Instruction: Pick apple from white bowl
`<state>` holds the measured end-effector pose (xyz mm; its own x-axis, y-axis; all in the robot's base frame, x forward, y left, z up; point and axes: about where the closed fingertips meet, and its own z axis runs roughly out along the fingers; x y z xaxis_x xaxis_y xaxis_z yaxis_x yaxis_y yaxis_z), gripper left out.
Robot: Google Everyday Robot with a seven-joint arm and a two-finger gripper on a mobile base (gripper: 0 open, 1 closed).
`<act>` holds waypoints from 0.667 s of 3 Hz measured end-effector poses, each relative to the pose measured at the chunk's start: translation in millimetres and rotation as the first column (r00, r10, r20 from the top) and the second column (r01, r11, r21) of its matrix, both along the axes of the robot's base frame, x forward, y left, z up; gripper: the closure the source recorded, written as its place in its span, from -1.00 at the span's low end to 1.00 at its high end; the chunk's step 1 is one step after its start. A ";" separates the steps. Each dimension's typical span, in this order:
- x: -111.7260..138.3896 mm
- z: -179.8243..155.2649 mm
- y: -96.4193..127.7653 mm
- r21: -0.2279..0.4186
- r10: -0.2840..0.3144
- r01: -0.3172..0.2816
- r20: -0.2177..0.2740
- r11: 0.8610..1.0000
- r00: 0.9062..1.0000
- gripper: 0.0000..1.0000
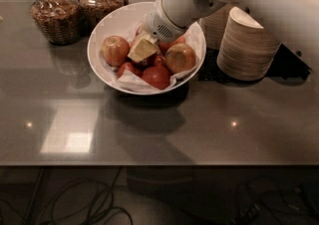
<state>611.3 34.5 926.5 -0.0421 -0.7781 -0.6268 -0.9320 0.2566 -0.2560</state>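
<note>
The white bowl [107, 27] stands on the grey table and holds several apples on white paper. A red-over-yellow streaked apple [114, 50] lies at the bowl's left side. A golden-tan apple [180, 57] lies at the right and a deep red apple [156, 76] at the front. My gripper [143, 49] reaches down from the upper right into the middle of the bowl. It is just right of the streaked apple and rests over a reddish apple [149, 62] that it mostly hides.
Two glass jars [52, 15] with brown contents stand behind the bowl at the left. Stacks of beige disposable bowls [246, 47] stand right of the bowl. My white arm [259, 0] crosses above them. The table's front edge runs below, with cables on the floor.
</note>
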 end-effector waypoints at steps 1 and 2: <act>-4.0 -2.4 -2.2 0.000 -0.008 0.008 -0.008 1.000 1.000 -1.00; -9.1 -5.0 -3.9 0.007 -0.009 0.009 -0.010 1.000 1.000 -0.62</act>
<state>602.1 30.6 921.5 -0.0558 -0.7730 -0.6319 -0.9321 0.2672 -0.2446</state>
